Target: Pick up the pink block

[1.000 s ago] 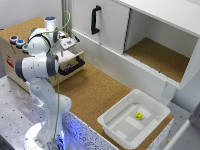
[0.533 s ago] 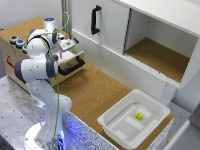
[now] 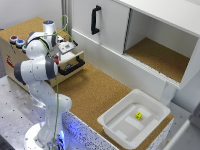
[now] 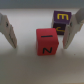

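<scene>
The cork-topped worktop (image 3: 95, 90) runs across the room, with a white cabinet (image 3: 150, 35) along its far side, one compartment open and a black handle (image 3: 94, 19) on the closed door. At the exterior view's left stands the white arm (image 3: 37, 70), bent over a wooden box (image 3: 20, 52) that has a black handle on its front. Down at about four o'clock from the arm sits a white tray (image 3: 120, 125) holding a small yellow cube (image 3: 138, 115).

From the exterior view the claw (image 3: 64, 50) hangs over the box top, and the block under it shows only as a small red spot there.

The wrist view shows it plainly. The claw (image 4: 41, 31) is spread wide, its two pale fingers (image 4: 8, 30) standing apart on either side. The pink block (image 4: 49, 42), a reddish cube with dark letters on its faces, lies in the gap between them, nearer the finger at its three o'clock and close to it, and well clear of the other; whether it touches the near finger I cannot tell. Behind it, at roughly one o'clock and touching or nearly so, sits a purple block (image 4: 62, 21) with yellow lettering, right by the same finger.
</scene>
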You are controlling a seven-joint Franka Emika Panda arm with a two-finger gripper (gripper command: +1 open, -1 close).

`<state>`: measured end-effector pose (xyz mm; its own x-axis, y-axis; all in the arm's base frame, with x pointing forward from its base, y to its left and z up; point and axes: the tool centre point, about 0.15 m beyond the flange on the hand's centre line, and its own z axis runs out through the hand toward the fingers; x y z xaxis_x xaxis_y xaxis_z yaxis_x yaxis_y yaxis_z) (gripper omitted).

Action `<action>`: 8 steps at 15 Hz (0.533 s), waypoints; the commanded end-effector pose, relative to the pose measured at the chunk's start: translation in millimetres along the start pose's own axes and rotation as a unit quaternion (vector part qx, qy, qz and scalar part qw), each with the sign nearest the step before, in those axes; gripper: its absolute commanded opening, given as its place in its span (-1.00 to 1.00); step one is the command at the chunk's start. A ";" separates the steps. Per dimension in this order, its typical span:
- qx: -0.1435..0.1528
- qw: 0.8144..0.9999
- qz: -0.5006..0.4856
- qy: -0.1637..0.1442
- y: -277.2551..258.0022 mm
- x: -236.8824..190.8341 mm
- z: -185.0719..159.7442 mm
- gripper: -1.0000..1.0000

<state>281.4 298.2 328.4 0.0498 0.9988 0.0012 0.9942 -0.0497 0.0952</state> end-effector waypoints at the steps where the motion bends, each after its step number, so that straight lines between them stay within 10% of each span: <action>1: -0.030 0.999 -0.006 0.040 -6.4 -3.4 17.1 1.00; 2: -0.034 0.999 -0.005 0.040 -2.5 -2.7 18.2 -1.00; 8: -0.045 0.998 0.006 0.043 13.3 0.2 11.2 -1.00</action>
<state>288.7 302.9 320.9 0.0469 0.9984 0.0321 0.9905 -0.0506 0.1279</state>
